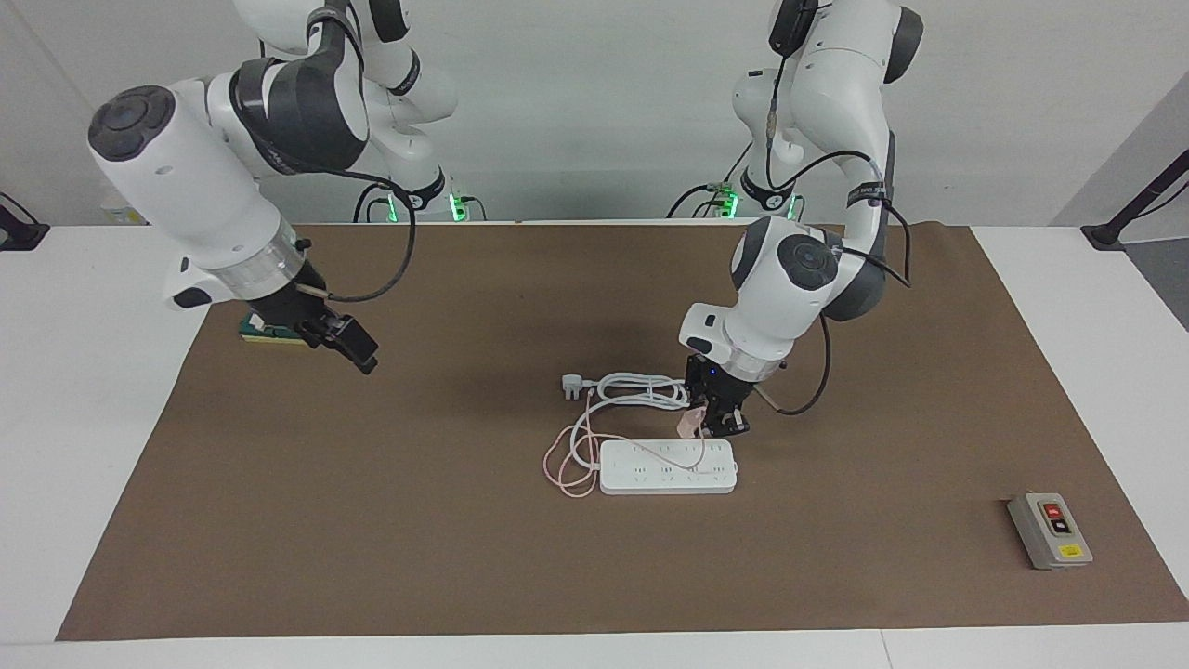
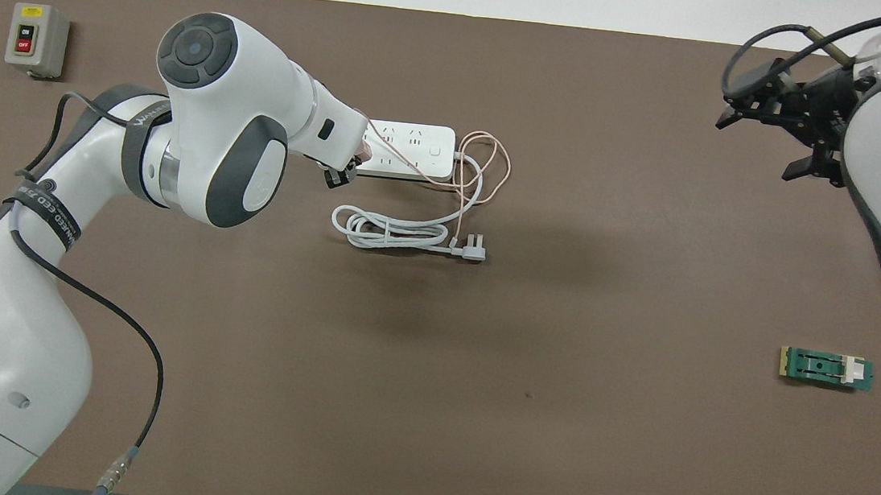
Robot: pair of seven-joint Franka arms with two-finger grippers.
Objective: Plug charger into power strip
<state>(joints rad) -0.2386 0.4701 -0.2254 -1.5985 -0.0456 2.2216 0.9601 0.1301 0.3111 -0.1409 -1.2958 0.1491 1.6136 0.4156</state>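
Note:
The power strip (image 1: pixel 669 467) (image 2: pixel 409 149) lies flat on the brown mat, its thick white cord (image 1: pixel 641 390) coiled nearer to the robots and ending in a white plug (image 1: pixel 573 385). My left gripper (image 1: pixel 712 427) (image 2: pixel 338 175) points straight down, shut on the small pink charger (image 1: pixel 689 424). It is just above the strip's edge nearer the robots, at the strip's end toward the left arm's side. The charger's thin pink cable (image 1: pixel 565 474) trails across the strip and loops at its other end. My right gripper (image 1: pixel 359 350) (image 2: pixel 767 143) hangs open and holds nothing, up over the mat toward the right arm's end.
A green and white block (image 1: pixel 275 327) (image 2: pixel 826 370) lies on the mat nearer the robots than the right arm's wrist. A small grey box with red and black buttons (image 1: pixel 1051 530) (image 2: pixel 35 39) sits at the mat's corner toward the left arm's end, farther from the robots.

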